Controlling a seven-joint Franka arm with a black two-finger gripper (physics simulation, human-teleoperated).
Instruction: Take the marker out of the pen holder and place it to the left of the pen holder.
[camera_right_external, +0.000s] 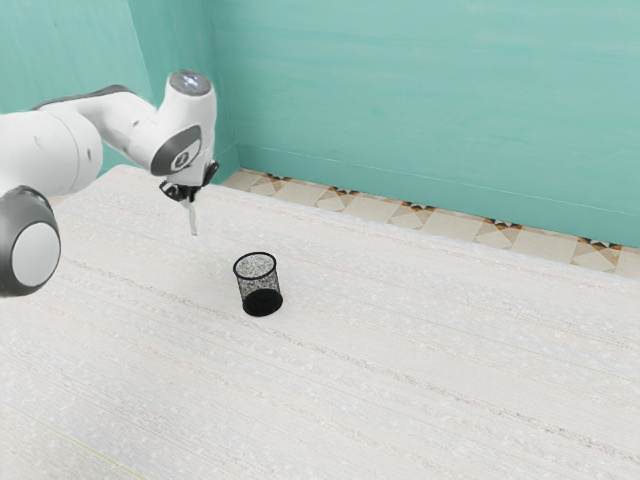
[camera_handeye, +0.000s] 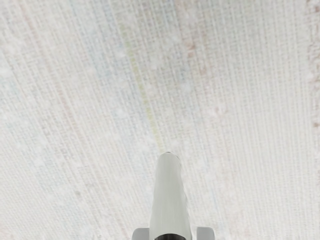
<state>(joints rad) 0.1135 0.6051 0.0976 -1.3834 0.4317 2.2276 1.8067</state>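
My gripper (camera_right_external: 190, 190) is at the upper left of the exterior view, pointing down and shut on the white marker (camera_right_external: 194, 220). The marker hangs nearly upright below it; whether its lower end touches the table cannot be told. In the wrist view the pale marker (camera_handeye: 170, 200) lies between the two grey fingertips of my gripper (camera_handeye: 173, 234), reaching away from the hand. The black mesh pen holder (camera_right_external: 260, 285) stands upright on the table, apart from the marker and toward the exterior view's right and front. No marker is inside it.
A pale, streaked table (camera_right_external: 400, 350) spreads under the hand and the pen holder. Its far edge runs beside a patterned tile floor (camera_right_external: 415, 215), with a teal wall (camera_right_external: 430, 100) behind.
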